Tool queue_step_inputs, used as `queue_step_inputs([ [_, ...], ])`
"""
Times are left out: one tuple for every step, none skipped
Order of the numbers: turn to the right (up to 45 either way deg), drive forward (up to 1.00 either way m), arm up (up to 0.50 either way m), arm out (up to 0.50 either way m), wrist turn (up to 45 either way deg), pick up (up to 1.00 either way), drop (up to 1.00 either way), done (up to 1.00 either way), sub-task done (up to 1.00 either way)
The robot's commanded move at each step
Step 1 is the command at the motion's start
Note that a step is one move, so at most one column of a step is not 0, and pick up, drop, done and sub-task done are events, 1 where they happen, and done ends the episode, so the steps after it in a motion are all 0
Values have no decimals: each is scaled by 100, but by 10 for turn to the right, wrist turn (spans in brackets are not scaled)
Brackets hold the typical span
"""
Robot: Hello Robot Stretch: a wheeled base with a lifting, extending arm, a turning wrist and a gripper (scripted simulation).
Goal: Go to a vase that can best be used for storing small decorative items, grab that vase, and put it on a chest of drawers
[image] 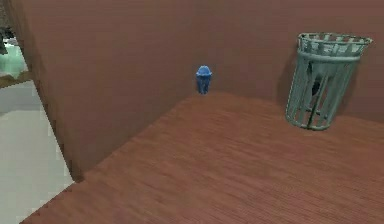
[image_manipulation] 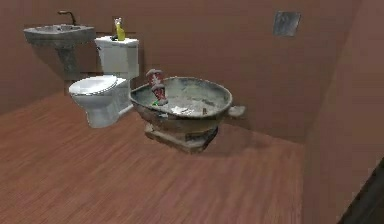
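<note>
One small blue thing, domed on top, stands on the plank floor against the brown wall; whether it is the vase, I cannot tell. One pale wire basket stands near. One white toilet, one grey sink, one round tub. I cannot tell the tool's state.

Bathroom, toilet, sink, tub
</note>
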Motion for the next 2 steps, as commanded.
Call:
queue_step_inputs([
  [0,30,0,0,0,0,0,0,0],
  [-450,0,0,0,0,0,0,0,0],
])
